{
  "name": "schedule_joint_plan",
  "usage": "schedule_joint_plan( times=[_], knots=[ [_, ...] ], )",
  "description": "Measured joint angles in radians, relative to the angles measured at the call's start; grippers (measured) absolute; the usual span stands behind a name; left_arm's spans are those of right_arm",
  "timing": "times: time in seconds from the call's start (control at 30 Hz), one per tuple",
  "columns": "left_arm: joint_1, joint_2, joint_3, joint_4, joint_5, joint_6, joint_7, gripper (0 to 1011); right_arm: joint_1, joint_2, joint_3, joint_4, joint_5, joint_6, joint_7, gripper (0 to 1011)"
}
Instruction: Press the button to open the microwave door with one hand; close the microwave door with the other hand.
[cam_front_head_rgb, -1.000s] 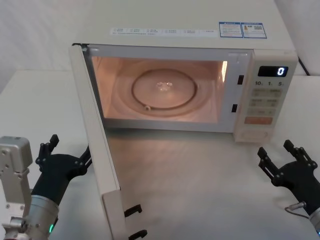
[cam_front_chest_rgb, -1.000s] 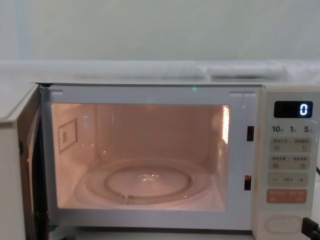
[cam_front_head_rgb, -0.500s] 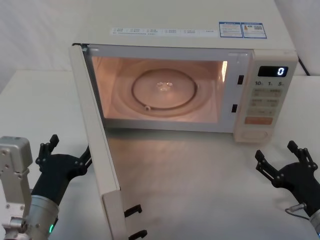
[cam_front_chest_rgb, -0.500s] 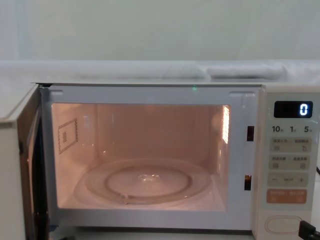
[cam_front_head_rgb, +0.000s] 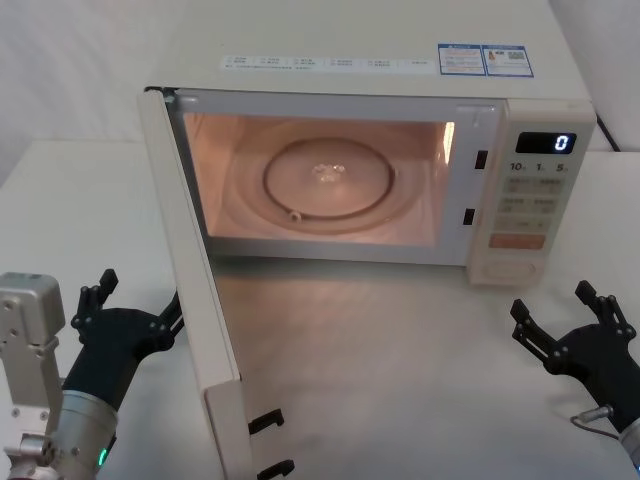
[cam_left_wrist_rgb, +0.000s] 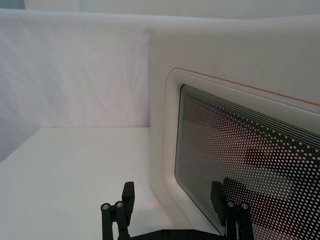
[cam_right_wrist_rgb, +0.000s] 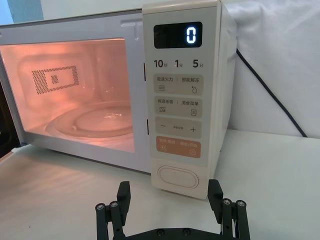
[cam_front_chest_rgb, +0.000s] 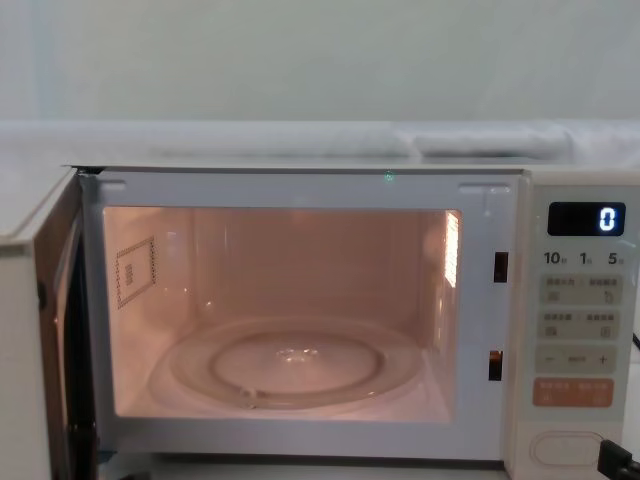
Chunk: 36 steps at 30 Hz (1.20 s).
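Lab-type setup, white tabletop (cam_front_head_rgb: 400, 340), white backdrop (cam_front_head_rgb: 80, 60)

You see the right pincer (cam_right_wrist_rgb: 171, 200) with its fingers spread wide, hovering low over the white counter (cam_right_wrist_rgb: 60, 185), near the button (cam_right_wrist_rgb: 178, 176) but not touching it. Above it sit the orange key (cam_right_wrist_rgb: 178, 146) and the display (cam_right_wrist_rgb: 178, 35) reading 0. The oven cavity (cam_right_wrist_rgb: 70, 92) glows, lit, with the glass turntable (cam_right_wrist_rgb: 97, 121) inside.

1. The microwave door (cam_front_head_rgb: 195, 290) stood swung wide, its outer face just beside the left gripper (cam_front_head_rgb: 128, 312), blocking its inward side.
2. Bare table (cam_front_head_rgb: 400, 350) lay between the right gripper (cam_front_head_rgb: 563, 325) and the button (cam_right_wrist_rgb: 178, 177) ahead.
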Motion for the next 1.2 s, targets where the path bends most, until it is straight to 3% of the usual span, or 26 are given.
schedule_joint_plan(
  times=[1.2],
  knots=[
    [0.0, 0.0, 0.0, 0.0, 0.0, 0.0, 0.0, 1001, 0.0, 0.0, 0.0, 0.0, 0.0, 0.0, 0.0, 1002]
  ],
)
